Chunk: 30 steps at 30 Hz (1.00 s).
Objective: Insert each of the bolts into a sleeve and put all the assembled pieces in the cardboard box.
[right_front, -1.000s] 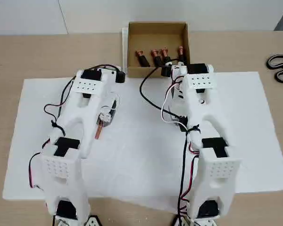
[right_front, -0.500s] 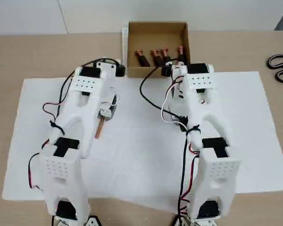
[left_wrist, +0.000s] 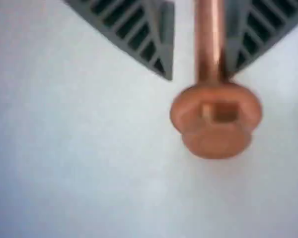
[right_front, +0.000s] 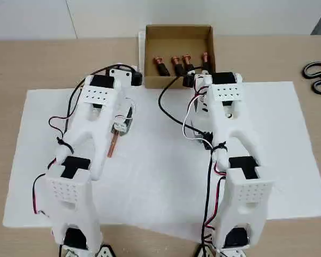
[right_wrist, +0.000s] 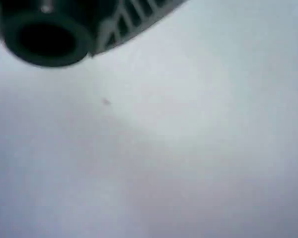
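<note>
My left gripper is open around a copper bolt; the shaft runs between the grey fingers and the round head sticks out beyond them over the white paper. From above, the bolt pokes out under the left arm, pointing toward the near side. My right gripper sits over the white paper, holding a black sleeve whose open bore faces the camera. Several assembled pieces lie in a row inside the box.
A white paper sheet covers the table under both arms. Black scissors lie at the far right edge. Loose cables hang between the arms.
The left arm has shifted slightly toward the box, while the bolt has stayed about where it was. The right arm has kept still.
</note>
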Tool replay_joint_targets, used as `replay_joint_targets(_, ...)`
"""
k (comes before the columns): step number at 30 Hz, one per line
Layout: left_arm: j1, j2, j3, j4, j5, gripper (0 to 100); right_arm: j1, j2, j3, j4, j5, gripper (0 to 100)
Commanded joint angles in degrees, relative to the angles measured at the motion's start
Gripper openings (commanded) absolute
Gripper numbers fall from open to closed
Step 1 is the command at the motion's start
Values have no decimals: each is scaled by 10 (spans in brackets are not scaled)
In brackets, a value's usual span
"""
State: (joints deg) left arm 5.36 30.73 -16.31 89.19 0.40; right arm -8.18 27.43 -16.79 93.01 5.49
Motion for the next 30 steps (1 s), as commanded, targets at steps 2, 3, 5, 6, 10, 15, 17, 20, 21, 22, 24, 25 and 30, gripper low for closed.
replay_joint_targets(2,3,-34,3,-31,3,69,2,-4,-27,1,1,6)
replay_joint_targets(3,3,-34,7,-35,3,69,2,-4,-27,1,1,6)
replay_joint_targets(5,3,-34,12,-40,3,69,2,-4,-27,1,1,6)
replay_joint_targets(6,3,-34,12,-40,3,69,2,-4,-27,1,1,6)
replay_joint_targets(10,-4,-34,12,-39,3,69,1,-4,-27,2,1,6)
replay_joint_targets(15,-28,-8,12,-40,3,69,1,-4,-27,2,1,6)
replay_joint_targets(17,-29,16,12,-39,3,68,1,-4,-27,2,1,6)
replay_joint_targets(20,-25,35,8,-41,3,66,1,-4,-27,2,1,6)
replay_joint_targets(21,-24,35,8,-41,3,66,1,-4,-27,2,1,6)
replay_joint_targets(22,-23,35,8,-42,3,66,1,-4,-27,2,1,6)
replay_joint_targets(24,-20,35,8,-44,3,66,1,-4,-27,2,1,6)
replay_joint_targets(25,-20,35,8,-46,3,66,1,-4,-27,2,1,6)
replay_joint_targets(30,-19,40,10,-54,7,65,1,-4,-27,2,1,6)
